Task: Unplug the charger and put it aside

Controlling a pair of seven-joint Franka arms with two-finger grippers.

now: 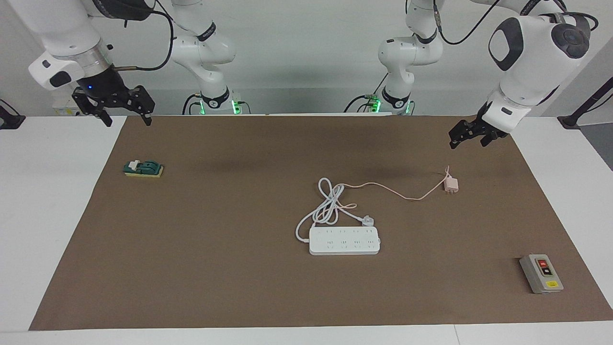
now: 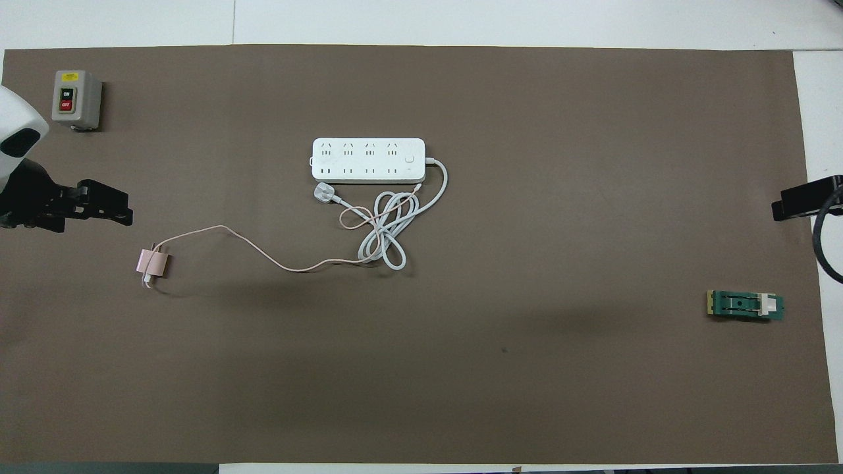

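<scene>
The charger (image 1: 450, 186), a small pale pink cube, lies unplugged on the brown mat toward the left arm's end; it also shows in the overhead view (image 2: 153, 262). Its thin pink cable (image 1: 392, 190) runs to the coiled white cord (image 1: 328, 203). The white power strip (image 1: 344, 240) lies mid-table, farther from the robots, with nothing plugged in. My left gripper (image 1: 455, 138) is open and empty, up over the mat close to the charger (image 2: 125, 210). My right gripper (image 1: 127, 119) is open and empty, raised over the mat's edge at the right arm's end.
A green block on a yellow base (image 1: 143, 168) lies at the right arm's end. A grey on/off switch box (image 1: 541, 273) sits at the left arm's end, farther out than the charger. The strip's white plug (image 1: 367, 220) lies beside the strip.
</scene>
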